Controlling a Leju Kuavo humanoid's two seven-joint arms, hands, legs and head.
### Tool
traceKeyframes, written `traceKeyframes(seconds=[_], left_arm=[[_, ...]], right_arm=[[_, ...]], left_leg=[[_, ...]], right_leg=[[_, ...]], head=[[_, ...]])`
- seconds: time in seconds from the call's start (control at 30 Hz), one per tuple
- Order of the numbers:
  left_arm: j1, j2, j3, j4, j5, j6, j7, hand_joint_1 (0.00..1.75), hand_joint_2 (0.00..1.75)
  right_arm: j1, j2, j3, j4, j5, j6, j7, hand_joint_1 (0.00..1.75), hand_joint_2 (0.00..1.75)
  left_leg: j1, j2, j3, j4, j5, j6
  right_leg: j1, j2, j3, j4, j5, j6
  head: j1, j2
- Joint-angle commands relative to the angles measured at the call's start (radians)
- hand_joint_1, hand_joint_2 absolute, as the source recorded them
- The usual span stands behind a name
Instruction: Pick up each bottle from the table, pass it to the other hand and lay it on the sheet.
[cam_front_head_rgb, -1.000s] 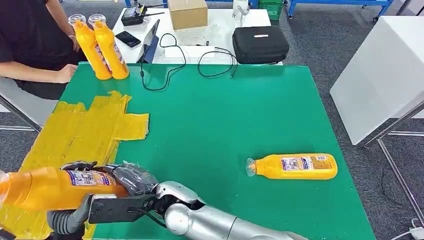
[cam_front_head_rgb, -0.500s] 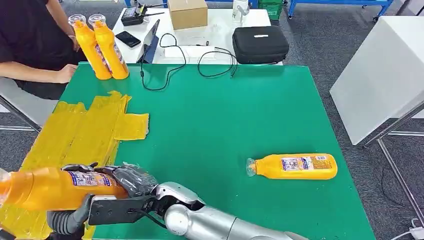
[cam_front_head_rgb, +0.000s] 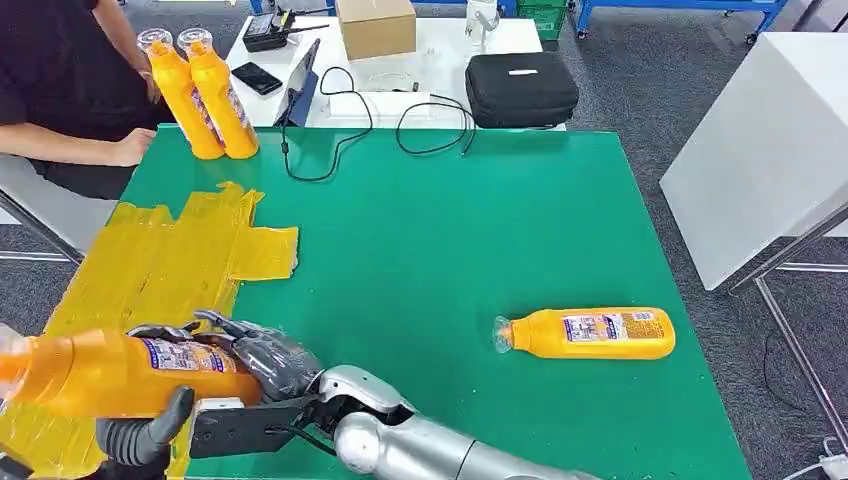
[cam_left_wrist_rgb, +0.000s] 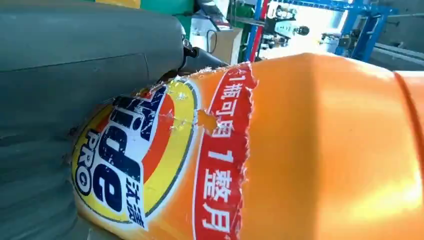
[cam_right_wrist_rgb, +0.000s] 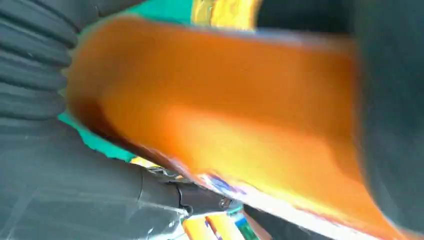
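Observation:
An orange bottle (cam_front_head_rgb: 100, 372) hangs on its side over the near end of the yellow sheet (cam_front_head_rgb: 160, 260), cap end pointing left. My right hand (cam_front_head_rgb: 262, 360) wraps its base end, dark fingers lying over the label. My left hand (cam_front_head_rgb: 140, 438) is under the bottle, its grey thumb up against the underside. In the left wrist view the bottle's label (cam_left_wrist_rgb: 150, 165) lies right against my left hand (cam_left_wrist_rgb: 75, 60). The right wrist view, blurred, has the bottle (cam_right_wrist_rgb: 225, 100) across my right hand (cam_right_wrist_rgb: 45, 165). Another orange bottle (cam_front_head_rgb: 590, 333) lies on the green table at the right.
Two upright orange bottles (cam_front_head_rgb: 205, 95) stand at the table's far left corner, beside a seated person (cam_front_head_rgb: 60, 90). Black cables (cam_front_head_rgb: 340, 120) trail over the far edge. Behind are a black case (cam_front_head_rgb: 520, 88), a cardboard box (cam_front_head_rgb: 375, 25) and a white table (cam_front_head_rgb: 770, 140) to the right.
The held bottle has risen slightly and shifted a little right. My right hand's fingers have spread a bit over the label. The lying bottle has not moved.

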Motion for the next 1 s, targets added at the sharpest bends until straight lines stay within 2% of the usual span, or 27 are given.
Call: traceKeyframes(seconds=[0.03,0.13,0.23,0.53,0.63,0.67,0.7,0.73,0.8,0.87,1.0], left_arm=[[-0.114,0.004,0.131,0.019,-0.301,0.219,-0.054,1.75,1.75],[-0.150,0.037,0.166,0.049,-0.321,0.246,-0.044,1.75,1.75],[-0.136,0.033,0.206,0.040,-0.326,0.246,-0.051,1.75,1.75],[-0.133,0.026,0.194,0.033,-0.407,0.288,-0.076,1.75,1.75],[-0.166,0.046,0.157,0.069,-0.674,0.477,-0.078,1.75,1.75],[-0.186,0.065,0.131,0.109,-0.863,0.611,-0.056,1.75,1.75],[-0.201,0.076,0.113,0.145,-0.964,0.680,-0.040,1.75,1.75],[-0.207,0.108,0.090,0.196,-1.153,0.801,0.002,1.75,1.75],[-0.229,0.161,0.043,0.344,-1.417,0.952,0.107,1.75,1.75],[-0.245,0.180,0.022,0.425,-1.451,1.002,0.128,1.75,1.75],[-0.245,0.180,0.022,0.425,-1.451,1.002,0.128,1.75,1.75]], right_arm=[[0.087,-0.092,-0.314,-0.124,0.147,0.059,-0.006,0.00,0.00],[0.078,-0.115,-0.356,-0.205,0.149,0.077,0.015,0.00,0.00],[0.096,-0.145,-0.395,-0.270,0.150,0.090,0.031,0.00,0.00],[0.107,-0.165,-0.413,-0.283,0.155,0.090,0.031,0.00,0.00],[0.127,-0.198,-0.441,-0.335,0.158,0.082,0.031,0.00,0.00],[0.131,-0.215,-0.452,-0.354,0.158,0.079,0.031,0.00,0.00],[0.132,-0.226,-0.457,-0.360,0.159,0.078,0.031,0.00,0.00],[0.131,-0.236,-0.463,-0.366,0.156,0.078,0.025,0.00,0.00],[0.124,-0.251,-0.475,-0.368,0.147,0.081,0.017,0.00,0.00],[0.120,-0.254,-0.479,-0.366,0.144,0.084,0.013,0.00,0.00],[0.120,-0.254,-0.479,-0.366,0.144,0.084,0.013,0.00,0.00]], left_leg=[[0.001,-0.003,0.003,0.000,-0.001,-0.002],[0.001,-0.003,0.002,0.000,0.000,-0.002],[0.001,-0.001,0.002,0.000,0.000,-0.002],[0.001,0.000,0.003,0.000,0.000,-0.002],[0.001,-0.002,0.003,0.000,0.000,-0.002],[0.000,-0.003,0.001,0.000,0.001,-0.001],[0.001,-0.005,0.002,-0.001,0.001,-0.002],[0.001,-0.005,0.003,-0.001,0.001,-0.002],[-0.001,-0.007,0.004,-0.003,0.003,-0.002],[-0.001,-0.006,0.006,-0.004,0.003,-0.002],[0.000,-0.001,0.004,-0.001,0.001,-0.002]], right_leg=[[0.001,-0.004,0.006,-0.001,-0.002,0.000],[0.001,-0.005,0.004,0.000,-0.001,0.000],[0.001,-0.002,0.004,-0.001,-0.001,0.000],[0.001,-0.002,0.005,-0.001,-0.001,0.000],[0.001,-0.003,0.005,-0.001,-0.001,0.000],[0.000,-0.004,0.003,-0.001,0.000,0.000],[0.001,-0.006,0.004,-0.001,-0.001,0.000],[0.001,-0.007,0.006,-0.002,-0.001,0.000],[-0.001,-0.008,0.005,-0.003,0.000,0.000],[-0.001,-0.007,0.007,-0.004,0.000,0.000],[0.000,-0.002,0.005,-0.002,0.000,0.000]], head=[[-0.001,0.000],[0.000,0.000],[0.000,0.000],[0.000,0.000],[0.000,0.000],[0.000,0.000],[0.000,0.000],[0.000,0.000],[0.000,0.000],[0.000,0.000],[0.000,0.000]])
